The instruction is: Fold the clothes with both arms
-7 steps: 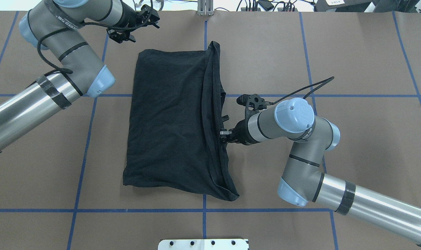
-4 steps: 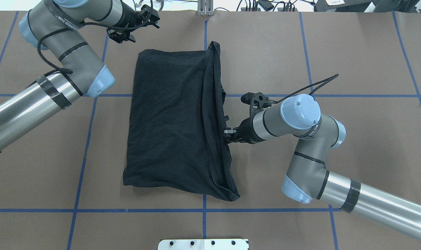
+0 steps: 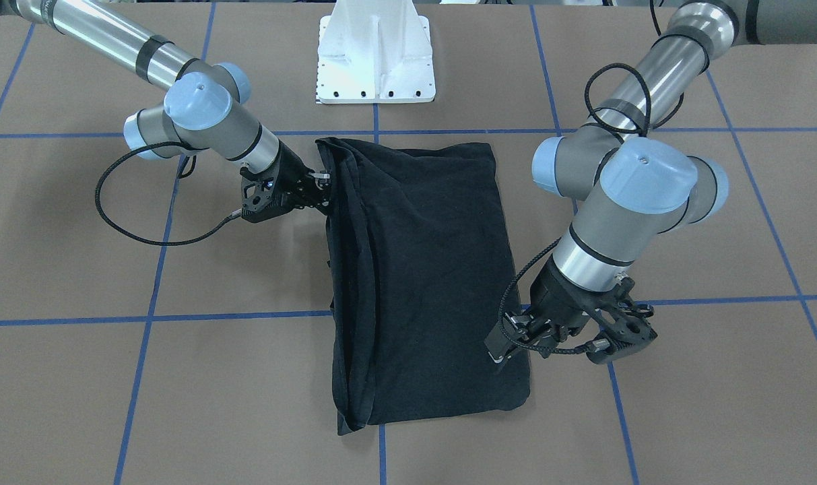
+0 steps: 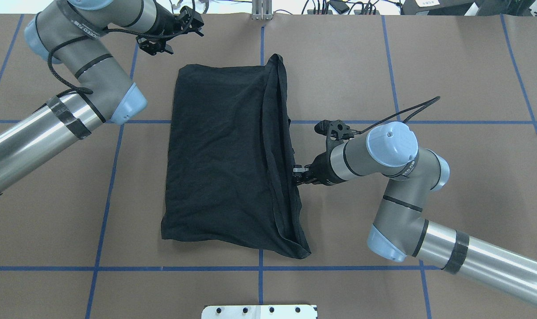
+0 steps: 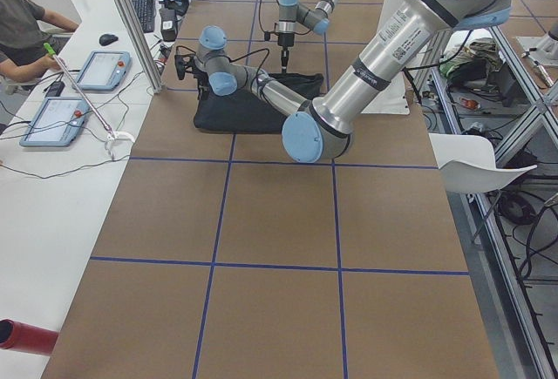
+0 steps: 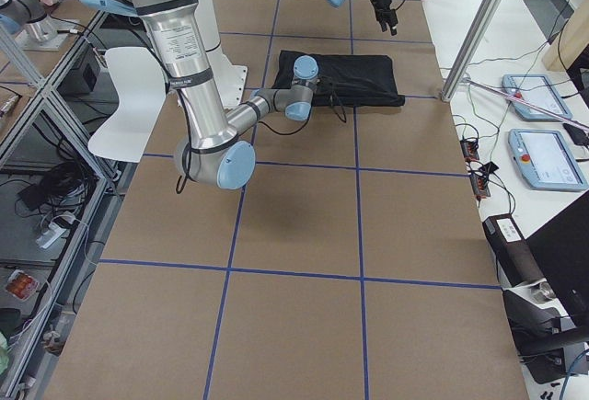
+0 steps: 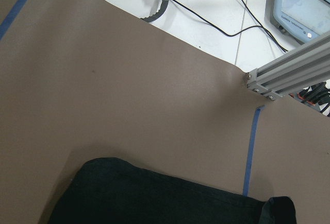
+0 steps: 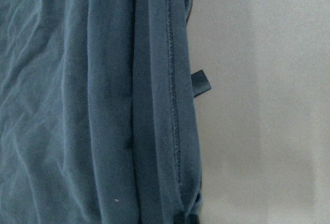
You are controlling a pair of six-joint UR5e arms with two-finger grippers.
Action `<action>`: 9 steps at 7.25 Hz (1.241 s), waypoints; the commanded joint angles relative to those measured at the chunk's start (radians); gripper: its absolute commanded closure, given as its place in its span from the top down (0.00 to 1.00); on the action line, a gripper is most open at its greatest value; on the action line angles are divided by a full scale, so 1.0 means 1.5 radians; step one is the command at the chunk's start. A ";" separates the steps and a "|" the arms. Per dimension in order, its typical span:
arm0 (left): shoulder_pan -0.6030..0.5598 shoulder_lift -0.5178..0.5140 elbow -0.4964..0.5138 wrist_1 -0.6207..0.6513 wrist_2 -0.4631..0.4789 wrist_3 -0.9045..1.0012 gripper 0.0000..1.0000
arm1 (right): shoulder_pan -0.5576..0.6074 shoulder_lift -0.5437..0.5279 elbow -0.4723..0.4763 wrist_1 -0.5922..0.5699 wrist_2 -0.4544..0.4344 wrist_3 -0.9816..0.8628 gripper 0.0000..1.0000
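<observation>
The right fingers (image 4: pixel 297 173) were closed on the stacked hem (image 8: pixel 172 105) of the T-shirt (image 4: pixel 224 155), about midway along its long edge. From the fingertips the cloth spread away as a folded, plain black rectangle lying flat on the surface (image 4: pixel 361 66). The left fingers (image 4: pixel 155 47) hung by the corner diagonally farthest from the right fingers and held nothing. They were wide open.

The step seemed to be a pull or lift of that edge by the right fingers alone. Done well, the pinch would keep every layer of the hem. The move would stay low and slow, because the ends of the edge to either side of the fingers would probably lag and sag. The left fingers could pin their corner to stop the whole garment sliding.

The right wrist view showed the stitching, the separate layers and a small tab (image 8: pixel 201 82) jutting from the edge ahead of the fingers. The front-facing view set the left fingers (image 3: pixel 502 347) over the cloth's edge, whereas overhead they sat off it, so they were probably raised. The left wrist view showed no fingers, only the shirt's edge and bare surface beyond.
</observation>
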 commanded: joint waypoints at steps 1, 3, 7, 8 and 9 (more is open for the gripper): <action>0.000 0.000 0.001 0.000 0.000 0.000 1.00 | 0.000 -0.002 0.001 0.000 0.002 -0.003 0.88; 0.000 0.000 0.001 0.000 0.000 0.001 1.00 | 0.016 0.003 0.001 -0.002 0.000 -0.007 1.00; -0.001 0.001 -0.025 0.043 -0.002 0.001 1.00 | 0.056 0.007 -0.007 -0.011 -0.006 -0.016 1.00; 0.001 0.032 -0.071 0.065 -0.001 0.001 1.00 | 0.068 0.008 -0.007 -0.011 -0.007 -0.016 1.00; 0.001 0.055 -0.103 0.067 -0.002 0.001 1.00 | 0.083 0.027 -0.009 -0.032 -0.008 -0.017 1.00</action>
